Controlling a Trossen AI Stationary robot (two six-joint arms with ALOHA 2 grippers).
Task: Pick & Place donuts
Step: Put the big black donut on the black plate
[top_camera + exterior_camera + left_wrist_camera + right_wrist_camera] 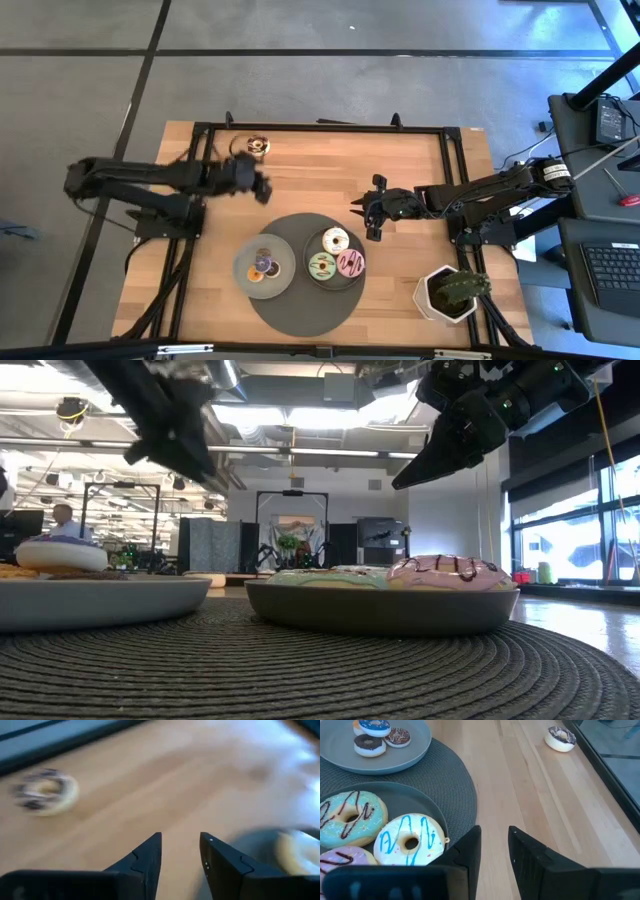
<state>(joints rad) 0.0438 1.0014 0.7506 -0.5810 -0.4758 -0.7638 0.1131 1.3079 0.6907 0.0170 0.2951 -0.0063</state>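
Note:
A chocolate-and-white donut [257, 146] lies alone on the wood near the table's far edge; it also shows in the left wrist view [47, 792] and the right wrist view [560, 737]. My left gripper [264, 189] hovers open and empty just near of it. Three larger donuts, cream with blue lines [410, 840], green [350, 822] and pink [340, 862], lie on the right grey plate [335, 281]. Several small donuts [374, 735] lie on the left grey plate [243, 268]. My right gripper [362, 213] is open and empty, above the wood to the right of the plates.
Both plates stand on a dark round woven mat [300, 305]. A white pot with a green plant [450, 292] stands at the near right corner. A black frame [320, 128] runs around the table. Bare wood lies between the lone donut and the mat.

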